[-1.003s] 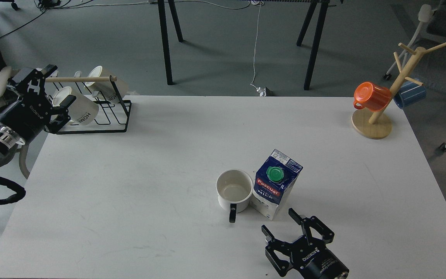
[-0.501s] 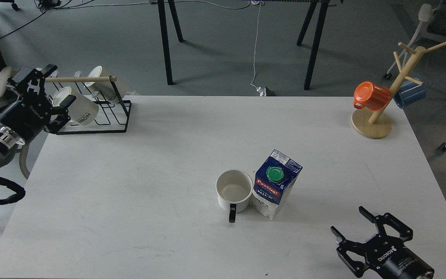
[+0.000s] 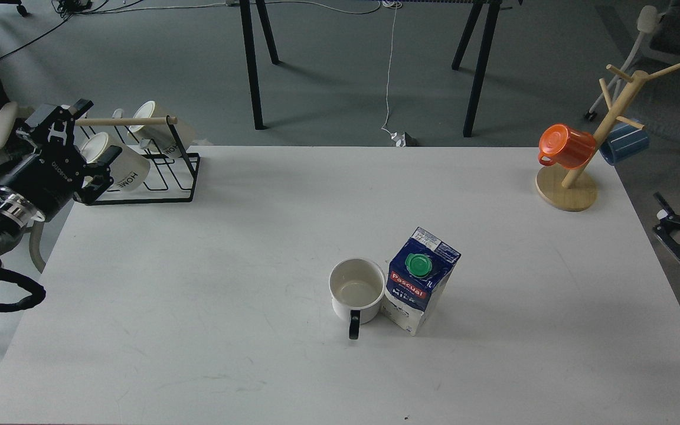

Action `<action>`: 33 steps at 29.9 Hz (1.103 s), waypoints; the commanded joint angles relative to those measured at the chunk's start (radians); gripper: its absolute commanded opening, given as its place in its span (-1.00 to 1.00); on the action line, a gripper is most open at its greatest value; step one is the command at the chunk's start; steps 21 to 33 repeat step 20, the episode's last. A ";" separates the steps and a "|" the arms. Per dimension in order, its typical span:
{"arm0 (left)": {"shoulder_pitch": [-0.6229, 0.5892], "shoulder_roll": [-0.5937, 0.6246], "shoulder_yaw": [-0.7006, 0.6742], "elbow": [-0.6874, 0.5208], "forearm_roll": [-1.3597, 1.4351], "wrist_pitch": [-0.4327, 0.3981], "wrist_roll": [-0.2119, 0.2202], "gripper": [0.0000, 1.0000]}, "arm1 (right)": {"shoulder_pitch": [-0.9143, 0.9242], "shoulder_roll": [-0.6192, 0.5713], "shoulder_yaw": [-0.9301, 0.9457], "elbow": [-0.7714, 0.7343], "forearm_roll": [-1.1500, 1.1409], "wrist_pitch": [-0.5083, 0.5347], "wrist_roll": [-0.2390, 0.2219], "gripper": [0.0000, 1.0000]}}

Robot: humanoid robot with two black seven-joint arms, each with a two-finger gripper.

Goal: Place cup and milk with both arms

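The cream-white cup (image 3: 356,289) stands upright on the white table (image 3: 228,265), front of centre, with its black handle pointing toward me. The blue and white milk carton (image 3: 419,283) with a green cap stands upright right beside it, touching or nearly touching its right side. My left gripper (image 3: 93,133) is open and empty at the table's far left, next to the black mug rack. My right gripper (image 3: 664,227) is open and empty beyond the table's right edge, far from the carton.
A black wire rack (image 3: 183,177) holds white "HOME" mugs (image 3: 123,169) at the back left. A wooden mug tree (image 3: 573,189) at the back right carries an orange mug (image 3: 567,146) and a blue mug (image 3: 626,143).
My right gripper has drawn away from just in front of the milk carton, moving right and back past the table's right edge. My left gripper shifted slightly. Cup and carton have not moved.
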 commanded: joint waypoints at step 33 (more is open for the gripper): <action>-0.003 0.005 -0.006 -0.006 -0.007 0.000 0.000 0.93 | 0.376 0.317 -0.104 -0.304 0.000 0.000 -0.168 0.96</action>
